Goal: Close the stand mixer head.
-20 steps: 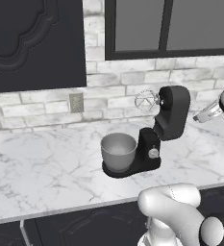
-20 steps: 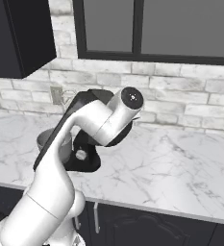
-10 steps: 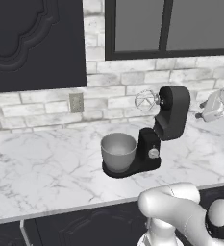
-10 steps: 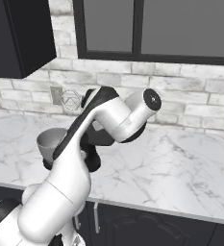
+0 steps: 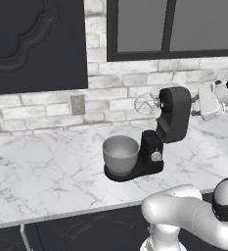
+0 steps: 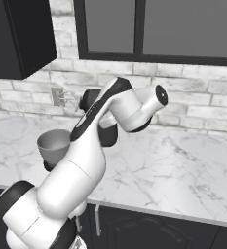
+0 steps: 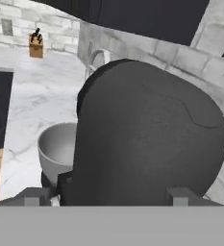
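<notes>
Task not yet done. Stand mixer head point(image 5: 173, 114) found tilted back on its hinge, well up from the grey bowl point(image 5: 120, 154), whisk point(image 5: 146, 104) raised clear above and behind the bowl rim. Mixer standing on the marble countertop point(image 5: 47, 171) near the brick wall, bowl seated on the base in front of the column point(image 5: 152, 152).

Gripper point(image 5: 209, 100) positioned to the right of the head in the left base view, near its rear end, fingers up against it. From the hand view, rounded black back of the head looming large and close, straight ahead of the fingers point(image 7: 31, 199). Only the finger tips visible at the bottom edge there, set wide, nothing between them: released, grasping nothing.

Judged stage: approach made, contact made. Remaining: push the head forward and down about the hinge until the whisk sits inside the bowl and the head lies level on the column.
</notes>
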Tool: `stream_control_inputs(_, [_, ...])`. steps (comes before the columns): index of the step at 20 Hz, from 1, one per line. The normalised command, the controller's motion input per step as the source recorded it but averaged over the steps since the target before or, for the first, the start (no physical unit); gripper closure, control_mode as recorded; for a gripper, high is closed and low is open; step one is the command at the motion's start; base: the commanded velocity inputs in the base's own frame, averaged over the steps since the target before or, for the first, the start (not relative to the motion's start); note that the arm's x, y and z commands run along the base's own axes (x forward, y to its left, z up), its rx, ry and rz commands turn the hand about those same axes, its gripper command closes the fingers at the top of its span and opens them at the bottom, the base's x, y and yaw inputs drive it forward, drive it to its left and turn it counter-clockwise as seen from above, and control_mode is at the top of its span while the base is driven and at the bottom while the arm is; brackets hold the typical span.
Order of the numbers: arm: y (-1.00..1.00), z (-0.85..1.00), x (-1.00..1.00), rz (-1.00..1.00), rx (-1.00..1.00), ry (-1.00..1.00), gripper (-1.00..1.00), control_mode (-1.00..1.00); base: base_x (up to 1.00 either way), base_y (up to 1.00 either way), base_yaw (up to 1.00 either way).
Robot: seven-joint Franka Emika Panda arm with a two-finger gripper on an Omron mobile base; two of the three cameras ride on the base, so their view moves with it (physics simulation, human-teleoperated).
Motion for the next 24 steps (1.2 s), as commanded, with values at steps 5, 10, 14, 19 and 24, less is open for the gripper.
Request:
stream_control_inputs(5, [1.0,-0.86,0.56,0.41,-0.18,-0.36,-1.0,-1.0,0.0,0.0,0.0])
stream_control_inputs(10, [1.0,-1.0,0.41,0.25,-0.19,-0.33,-1.0,-1.0,0.0,0.0,0.0])
stream_control_inputs(14, [1.0,-1.0,0.42,0.14,-0.32,-0.33,-1.0,-1.0,0.0,0.0,0.0])
stream_control_inputs(19, [1.0,-1.0,0.72,0.02,-0.45,-0.37,-1.0,-1.0,0.0,0.0,0.0])
stream_control_inputs(24, [1.0,-0.54,0.51,0.0,-0.49,-0.35,-1.0,-1.0,0.0,0.0,0.0])
